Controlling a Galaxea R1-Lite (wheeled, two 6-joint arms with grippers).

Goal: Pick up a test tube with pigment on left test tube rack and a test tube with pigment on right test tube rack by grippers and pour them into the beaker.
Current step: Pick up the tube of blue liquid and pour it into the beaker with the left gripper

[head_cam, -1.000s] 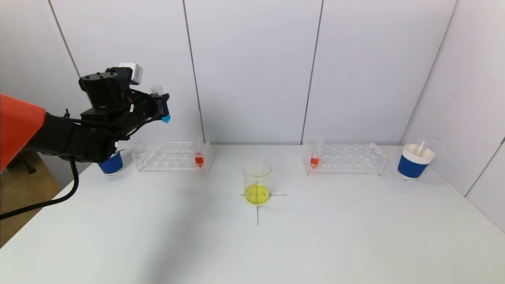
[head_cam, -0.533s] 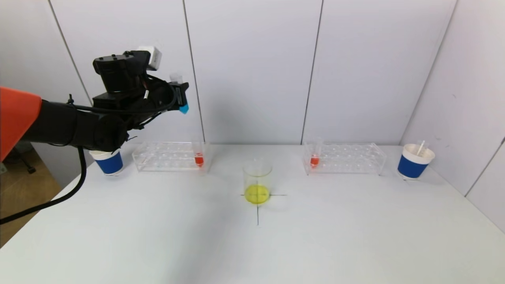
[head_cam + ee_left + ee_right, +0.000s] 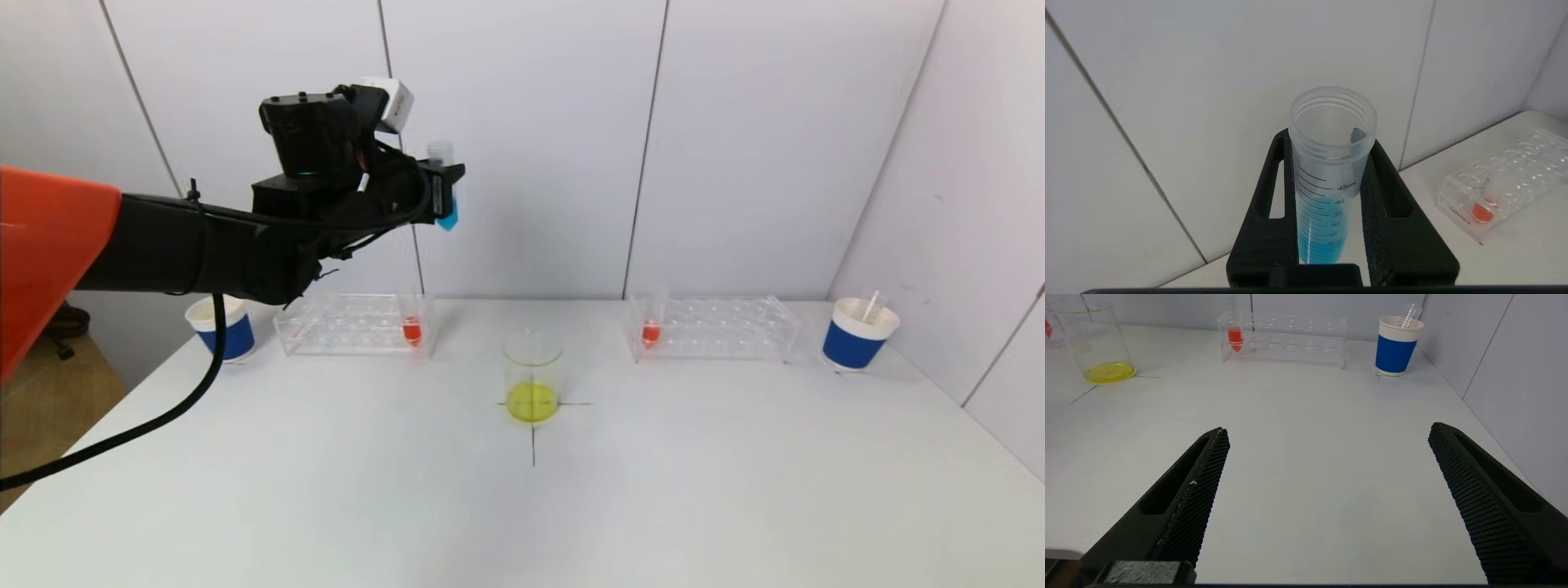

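Observation:
My left gripper [image 3: 441, 189] is shut on a clear test tube with blue pigment [image 3: 445, 184], upright, high above the table's back left and left of the beaker [image 3: 532, 371]. The left wrist view shows the tube [image 3: 1327, 183] between the jaws of that gripper [image 3: 1329, 163]. The beaker holds yellow liquid and stands on a cross mark. The left rack [image 3: 343, 325] holds a tube with red pigment [image 3: 411, 328]. The right rack [image 3: 718, 328] holds another red tube [image 3: 651, 330]. My right gripper [image 3: 1327, 437] is open and empty, well above the table's right front, out of the head view.
A blue paper cup [image 3: 222, 328] stands left of the left rack. Another blue cup [image 3: 859, 333] with an empty tube in it stands right of the right rack. White walls close the back and right side.
My left gripper has carried the blue tube to the right and slightly up, from above the left rack's middle to above the left rack's right end. The right gripper's earlier state is not shown.

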